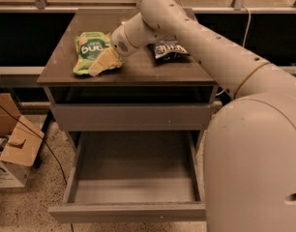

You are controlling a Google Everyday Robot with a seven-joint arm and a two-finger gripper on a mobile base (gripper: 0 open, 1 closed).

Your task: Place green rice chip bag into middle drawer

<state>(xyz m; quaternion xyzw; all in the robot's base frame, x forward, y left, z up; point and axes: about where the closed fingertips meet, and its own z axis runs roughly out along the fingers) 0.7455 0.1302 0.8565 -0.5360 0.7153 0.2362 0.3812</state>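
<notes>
The green rice chip bag (90,50) lies flat on the cabinet top (138,74), under and just to the left of the gripper (105,64). The gripper's tan tip rests on the bag's lower right corner. Whether it is open or closed on the bag, I cannot tell. The bag shows no sign of being lifted, so the grasp looks at best begun.

Below the gripper and toward the camera, the middle drawer (133,211) stands pulled out, its grey tray bare and ready to take the bag. That part of the job looks done.

To the right of the gripper, partly behind the arm (201,37), the dark blue chip bag (168,50) sits apart from the green one.

Left to do, as I judge it: secure the bag, raise it, carry it forward and down over the tray, and release it.
</notes>
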